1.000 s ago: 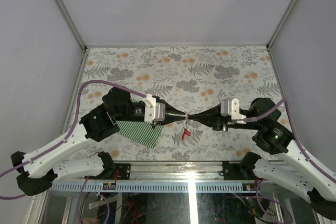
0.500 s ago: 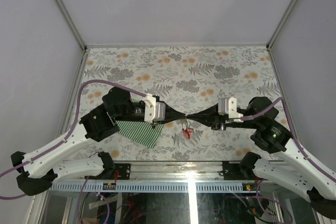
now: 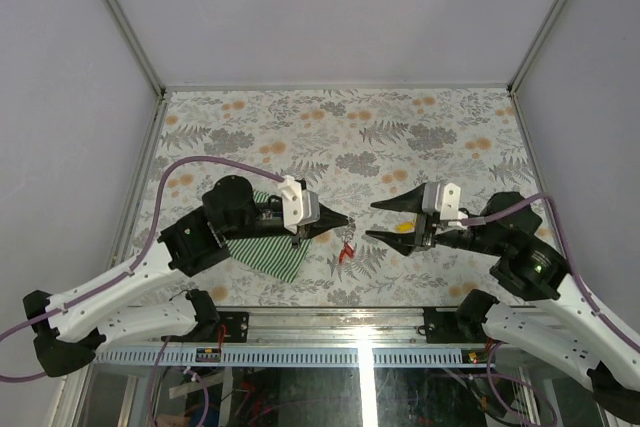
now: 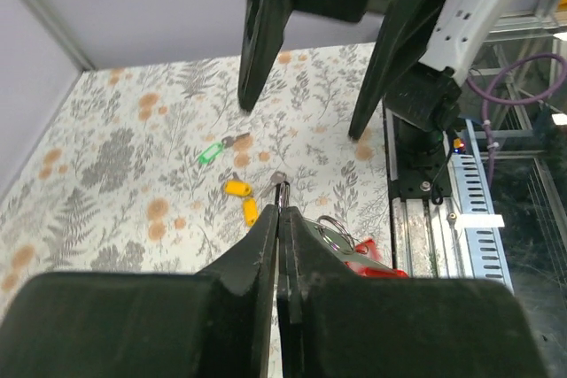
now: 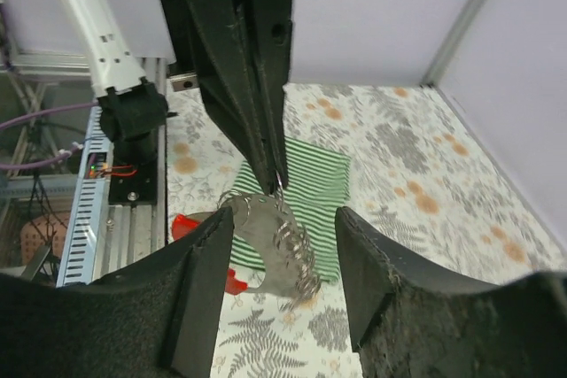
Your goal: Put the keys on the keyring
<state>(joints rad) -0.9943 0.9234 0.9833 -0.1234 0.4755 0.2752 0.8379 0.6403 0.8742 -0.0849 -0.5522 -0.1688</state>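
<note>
Over the middle of the table, just right of a striped cloth [image 3: 262,252], the left hand [image 3: 343,219] is pinched closed on the keyring [image 3: 346,247], whose red tag hangs below the fingertips. Facing it, the right hand [image 3: 369,220] stands open, holding nothing. Yellow and green keys [image 4: 236,188] lie loose on the table beneath it.

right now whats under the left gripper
The keyring dangles from the shut left gripper, red tag lowest. To the left, the striped cloth lies under the left arm, which covers the cloth's far part.
</note>
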